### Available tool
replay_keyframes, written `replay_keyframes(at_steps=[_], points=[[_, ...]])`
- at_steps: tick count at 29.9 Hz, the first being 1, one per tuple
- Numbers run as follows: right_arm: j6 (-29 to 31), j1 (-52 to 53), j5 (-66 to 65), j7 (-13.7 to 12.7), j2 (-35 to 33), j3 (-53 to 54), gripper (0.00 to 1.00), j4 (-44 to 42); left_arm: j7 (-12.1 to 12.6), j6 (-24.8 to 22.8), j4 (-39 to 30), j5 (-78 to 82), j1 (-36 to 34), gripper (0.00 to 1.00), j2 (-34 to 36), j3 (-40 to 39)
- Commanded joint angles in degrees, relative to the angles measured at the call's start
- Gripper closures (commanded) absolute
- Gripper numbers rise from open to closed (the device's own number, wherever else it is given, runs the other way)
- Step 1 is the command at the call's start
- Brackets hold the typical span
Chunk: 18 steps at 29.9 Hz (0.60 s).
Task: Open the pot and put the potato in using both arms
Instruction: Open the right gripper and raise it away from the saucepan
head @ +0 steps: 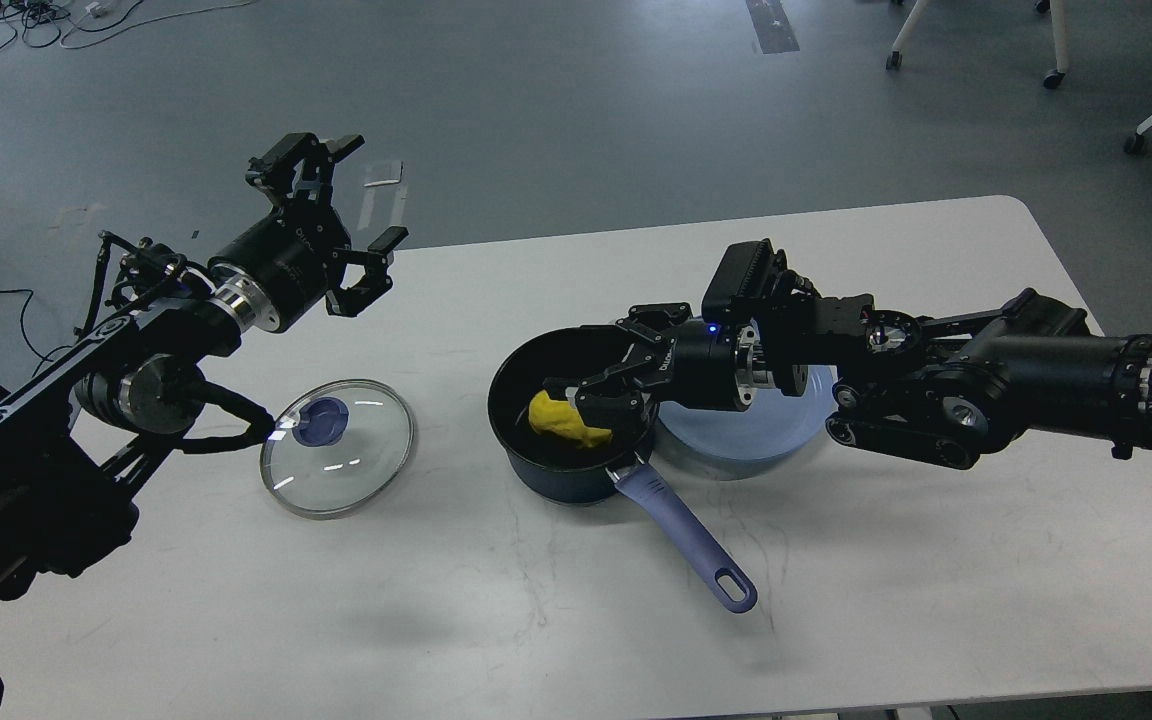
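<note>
The dark navy pot [536, 470] stands uncovered at the table's middle, its lavender-blue handle [686, 530] pointing toward me and to the right. The yellow potato [564, 422] lies inside the pot on the left side of its black bottom. My right gripper [616, 362] reaches over the pot's right rim from the right. Its fingers are spread, and the lower ones sit just above the potato, which is not between them. My left gripper [351, 205] is open and empty, raised above the table's far left edge, away from the pot.
A round glass lid [366, 465] with a blue knob lies flat on the table left of the pot, beside my left forearm. A flat light-blue plate [751, 435] lies right of the pot, under my right wrist. Chair legs stand on the floor at the far right.
</note>
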Motion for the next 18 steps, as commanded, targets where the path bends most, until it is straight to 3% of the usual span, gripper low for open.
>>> replay_keyframes(at_steps=[1, 7, 12, 18], points=[[-0.02, 0.14, 7.32, -0.03, 0.02, 1.77, 0.00, 0.17, 0.02, 0.03, -0.02, 0.00, 0.05, 0.01, 0.02, -0.13], [1.30, -0.38, 25.32, -3.63, -0.42, 14.58, 0.00, 0.96, 0.02, -0.05, 0.06, -0.26, 0.14, 0.01, -0.25, -0.65], [10.33, -1.70, 54.46, -7.24, -2.60, 26.53, 0.00, 2.36, 0.02, -1.89, 0.77, -0.18, 0.14, 0.01, -0.16, -2.93], [20.98, -4.69, 71.57, -11.63, -6.30, 34.02, 0.00, 4.21, -0.07, -2.34, 0.86, -0.35, 0.75, 0.01, -0.42, -4.26]])
